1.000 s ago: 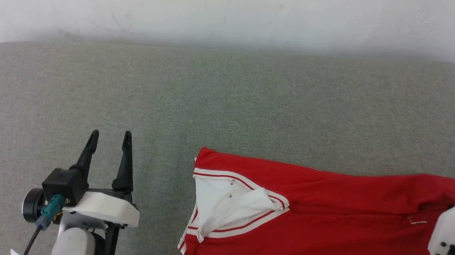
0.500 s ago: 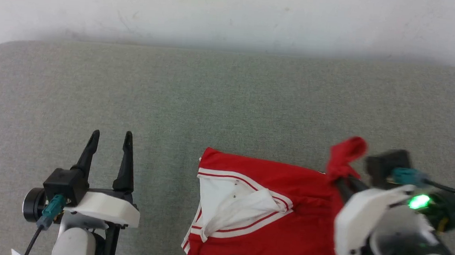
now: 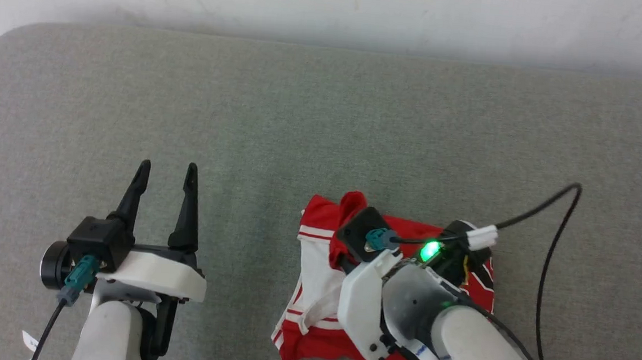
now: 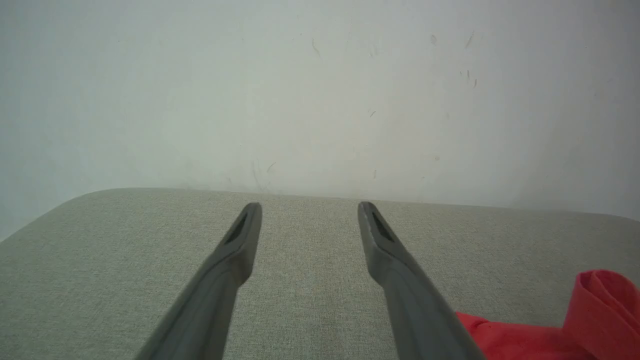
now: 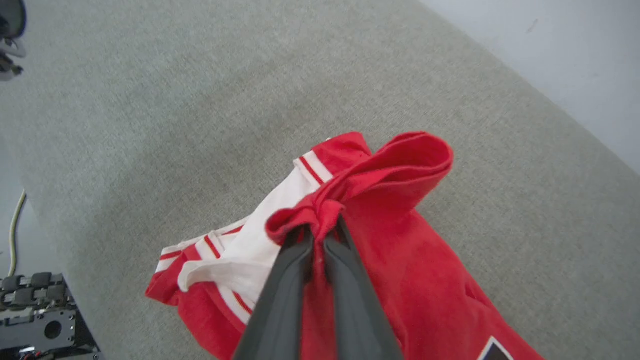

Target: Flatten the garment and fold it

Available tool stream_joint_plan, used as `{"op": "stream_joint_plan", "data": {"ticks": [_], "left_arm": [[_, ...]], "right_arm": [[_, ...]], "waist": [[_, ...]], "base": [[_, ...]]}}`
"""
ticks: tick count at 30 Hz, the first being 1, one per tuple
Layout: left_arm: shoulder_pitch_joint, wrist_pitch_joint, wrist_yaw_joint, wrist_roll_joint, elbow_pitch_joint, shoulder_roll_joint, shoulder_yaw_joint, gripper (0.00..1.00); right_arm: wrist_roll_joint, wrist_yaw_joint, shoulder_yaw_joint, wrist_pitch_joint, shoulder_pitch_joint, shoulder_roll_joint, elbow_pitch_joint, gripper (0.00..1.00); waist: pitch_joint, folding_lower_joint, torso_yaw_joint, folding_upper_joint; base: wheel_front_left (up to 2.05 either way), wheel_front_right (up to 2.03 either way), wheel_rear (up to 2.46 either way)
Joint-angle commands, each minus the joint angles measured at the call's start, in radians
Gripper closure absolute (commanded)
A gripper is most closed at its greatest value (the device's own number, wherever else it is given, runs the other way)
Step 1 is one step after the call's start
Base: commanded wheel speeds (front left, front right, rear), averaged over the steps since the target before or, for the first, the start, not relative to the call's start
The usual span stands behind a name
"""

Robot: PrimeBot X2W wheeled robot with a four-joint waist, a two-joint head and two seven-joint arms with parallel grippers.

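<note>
jaws of the right gripper point(image 5: 320, 231) are clenched on a bunched edge of the garment point(image 5: 400, 270). the red cloth puckers right at their tips and rises past them in a loose rolled loop. just below and to the left of those fingers, the white sleeve end point(image 5: 240, 260) with its thin red stripes lies crumpled on the rest of the shirt. a corner of the dark white-outlined print point(image 5: 492, 350) shows low on the right finger's side. the garment is doubled over itself in a heap on the grey padded surface point(image 3: 325, 118). well off to the side, jaws of the left gripper point(image 3: 166, 170) stand released and wide apart over bare padding. the red cloth lies out past its right finger, not touching it. beyond both sets of tips the padding runs to a pale scuffed wall point(image 3: 333, 6).
</note>
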Motion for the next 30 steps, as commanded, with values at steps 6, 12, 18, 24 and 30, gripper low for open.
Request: {"op": "stream_joint_plan", "data": {"ticks": [6, 12, 18, 24, 30], "left_arm": [[-0.025, -0.005, -0.003, -0.006, 0.003, -0.005, 0.000, 0.00], [-0.024, -0.005, 0.000, -0.009, 0.008, -0.006, 0.000, 0.00], [-0.017, -0.005, 0.002, -0.009, 0.009, -0.007, 0.003, 0.00], [0.010, -0.005, 0.004, -0.003, 0.001, -0.007, 0.019, 0.00], [0.030, -0.005, 0.002, 0.002, -0.006, -0.007, 0.031, 0.00]], "right_arm": [[0.104, -0.002, 0.096, -0.083, -0.105, 0.003, 0.185, 1.00], [0.203, -0.002, 0.133, -0.139, -0.137, 0.004, 0.262, 0.00], [0.325, -0.002, 0.072, -0.356, -0.116, 0.004, 0.161, 0.00], [0.291, -0.002, -0.144, -0.601, -0.001, 0.004, 0.025, 0.00], [0.301, -0.002, -0.386, -0.699, 0.168, 0.004, -0.054, 0.00]], "waist": [[0.036, -0.0001, 0.034, -0.0001], [0.033, -0.0001, 0.028, -0.0001], [0.009, -0.0001, 0.003, -0.0001], [-0.026, -0.0001, -0.034, -0.0001], [-0.045, -0.0001, -0.060, -0.0001]], "base": [[0.00, 0.00, 0.00], [0.00, 0.00, 0.00], [0.00, 0.00, 0.00], [0.00, 0.00, 0.00], [0.00, 0.00, 0.00]]}}
